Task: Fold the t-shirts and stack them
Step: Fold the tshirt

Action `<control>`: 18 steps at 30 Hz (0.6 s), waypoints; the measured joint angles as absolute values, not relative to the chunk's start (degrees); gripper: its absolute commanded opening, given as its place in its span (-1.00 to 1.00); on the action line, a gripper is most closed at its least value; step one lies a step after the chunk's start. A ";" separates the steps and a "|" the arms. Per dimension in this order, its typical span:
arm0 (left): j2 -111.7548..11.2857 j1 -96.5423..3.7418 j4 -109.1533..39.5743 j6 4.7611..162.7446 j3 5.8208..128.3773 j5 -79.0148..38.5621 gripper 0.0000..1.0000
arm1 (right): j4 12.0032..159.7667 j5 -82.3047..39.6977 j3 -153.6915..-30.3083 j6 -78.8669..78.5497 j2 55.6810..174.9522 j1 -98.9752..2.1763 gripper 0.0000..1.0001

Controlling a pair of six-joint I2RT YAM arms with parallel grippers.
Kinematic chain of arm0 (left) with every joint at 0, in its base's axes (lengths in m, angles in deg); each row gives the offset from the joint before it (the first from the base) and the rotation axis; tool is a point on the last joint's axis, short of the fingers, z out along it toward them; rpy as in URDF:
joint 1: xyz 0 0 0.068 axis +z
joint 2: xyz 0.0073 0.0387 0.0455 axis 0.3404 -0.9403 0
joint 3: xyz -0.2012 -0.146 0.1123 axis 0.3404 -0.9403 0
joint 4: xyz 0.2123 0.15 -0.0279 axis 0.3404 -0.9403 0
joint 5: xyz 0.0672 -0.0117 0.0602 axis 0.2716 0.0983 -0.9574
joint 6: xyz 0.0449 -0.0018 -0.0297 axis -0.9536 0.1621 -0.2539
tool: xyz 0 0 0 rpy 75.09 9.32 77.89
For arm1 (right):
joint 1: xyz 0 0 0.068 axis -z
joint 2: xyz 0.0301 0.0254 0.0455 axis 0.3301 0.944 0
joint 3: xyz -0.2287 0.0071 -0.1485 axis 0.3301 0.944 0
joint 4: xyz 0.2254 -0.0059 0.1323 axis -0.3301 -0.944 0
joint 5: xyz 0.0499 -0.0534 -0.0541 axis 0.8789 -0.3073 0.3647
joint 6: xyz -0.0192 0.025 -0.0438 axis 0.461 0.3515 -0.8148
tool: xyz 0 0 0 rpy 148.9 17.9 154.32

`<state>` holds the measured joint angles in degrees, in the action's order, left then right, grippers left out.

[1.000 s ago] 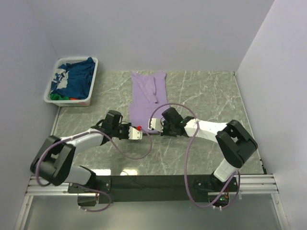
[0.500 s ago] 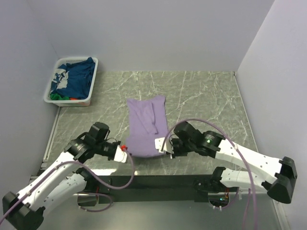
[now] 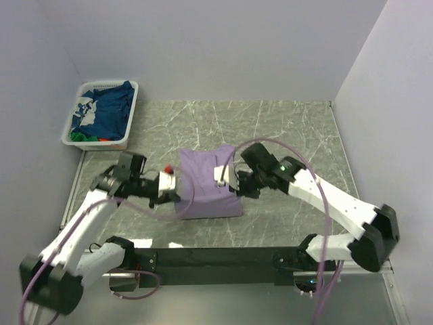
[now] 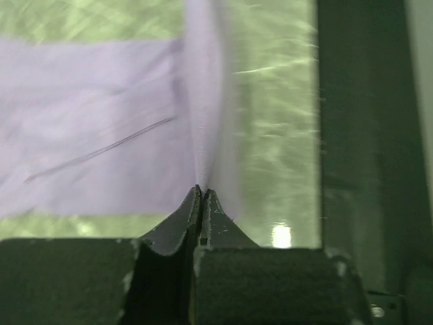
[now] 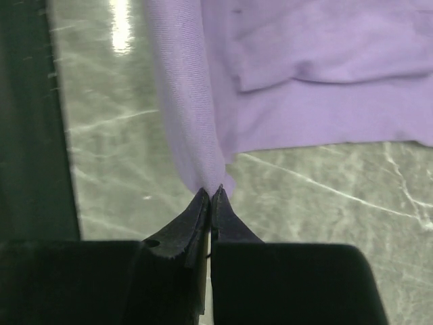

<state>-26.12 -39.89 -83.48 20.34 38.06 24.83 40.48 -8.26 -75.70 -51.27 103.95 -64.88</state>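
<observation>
Tee at table ctr; other tees in basket far-left

Bare tabletop lies open right of and behind the lavender t-shirt; a white basket blocks the far-left corner; walls close three sides.

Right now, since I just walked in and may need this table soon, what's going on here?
Both arms are folding the lavender t-shirt in the middle of the table. The left gripper and right gripper are each shut on an edge of it, holding that edge raised over the rest of the cloth. The other shirts, navy on top, sit in the white basket at the far left, not yet folded.
</observation>
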 measured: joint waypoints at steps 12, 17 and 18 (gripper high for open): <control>-69.98 -29.09 -74.19 23.75 59.20 26.69 -0.98 | 43.24 -2.31 -92.99 -55.40 135.99 -51.26 -1.00; -83.38 -28.79 -72.33 30.35 66.15 26.10 -0.96 | 42.65 -0.91 -98.80 -52.97 147.86 -48.42 -1.00; -84.91 -28.70 -72.05 31.66 66.70 25.84 -0.96 | 42.27 -0.72 -99.83 -52.16 149.59 -48.16 -1.00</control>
<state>-84.91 -28.70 -72.05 31.66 66.70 25.84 42.27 -0.72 -99.83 -52.16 149.59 -48.16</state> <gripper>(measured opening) 0.022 0.019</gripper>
